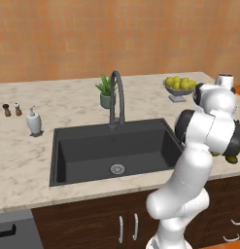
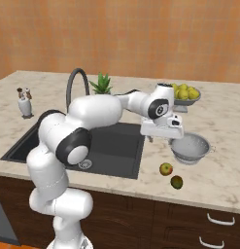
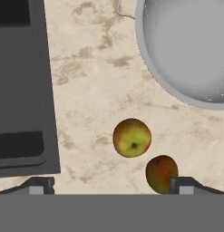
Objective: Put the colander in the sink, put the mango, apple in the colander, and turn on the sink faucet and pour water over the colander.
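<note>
**Colander, apple and mango on the counter; sink bare**

The gripper [image 2: 160, 139] is seen hovering over the counter [image 2: 223, 160] with its fingers spread wide, nothing grasped. The colander [image 2: 190, 148] is found on the counter, just at 3 o'clock of the gripper (outside the sink [image 2: 116, 146]). The apple [image 2: 165, 168] lies at 7 o'clock of the colander, with the mango [image 2: 177, 182] just beside it at 4 o'clock. In the hand view, the apple [image 3: 132, 137] and mango [image 3: 161, 173] are separated by a narrow gap. The sink faucet [image 1: 117, 99] is seen upright behind the basin.
</note>
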Tool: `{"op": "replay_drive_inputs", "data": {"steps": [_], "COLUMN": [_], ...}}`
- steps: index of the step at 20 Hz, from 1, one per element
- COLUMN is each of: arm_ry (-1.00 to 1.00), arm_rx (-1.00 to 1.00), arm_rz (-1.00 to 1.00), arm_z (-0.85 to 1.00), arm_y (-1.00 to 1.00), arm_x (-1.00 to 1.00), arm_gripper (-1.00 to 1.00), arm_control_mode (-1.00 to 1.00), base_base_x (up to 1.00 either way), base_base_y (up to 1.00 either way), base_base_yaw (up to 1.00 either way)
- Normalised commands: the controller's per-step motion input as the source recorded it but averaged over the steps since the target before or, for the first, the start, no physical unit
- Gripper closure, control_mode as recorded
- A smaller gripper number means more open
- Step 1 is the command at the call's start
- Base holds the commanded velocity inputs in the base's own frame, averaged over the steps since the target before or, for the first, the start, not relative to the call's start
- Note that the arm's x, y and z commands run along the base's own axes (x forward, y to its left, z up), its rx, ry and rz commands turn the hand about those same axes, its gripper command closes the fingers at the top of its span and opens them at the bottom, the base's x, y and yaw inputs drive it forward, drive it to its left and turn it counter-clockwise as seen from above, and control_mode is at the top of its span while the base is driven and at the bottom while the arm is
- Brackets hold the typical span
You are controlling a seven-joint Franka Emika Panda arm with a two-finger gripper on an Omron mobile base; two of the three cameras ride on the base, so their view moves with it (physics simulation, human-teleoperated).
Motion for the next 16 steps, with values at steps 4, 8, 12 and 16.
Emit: {"op": "replay_drive_inputs", "data": {"steps": [4, 8, 12, 16], "arm_ry": [0.0, 0.0, 0.0, 0.0], "arm_rx": [0.01, 0.0, 0.0, 0.0], "arm_rz": [0.03, 0.01, 0.0, 0.0], "arm_z": [-0.31, -0.29, -0.34, -0.38], "arm_y": [-0.28, -0.09, -0.08, -0.1], "arm_x": [0.56, 0.45, 0.37, 0.25], "arm_gripper": [-1.0, -1.0, -1.0, -1.0], "arm_control_mode": [-1.0, -1.0, -1.0, -1.0], "base_base_x": [0.0, 0.0, 0.0, 0.0], "base_base_y": [0.0, 0.0, 0.0, 0.0], "base_base_yaw": [0.0, 0.0, 0.0, 0.0]}}
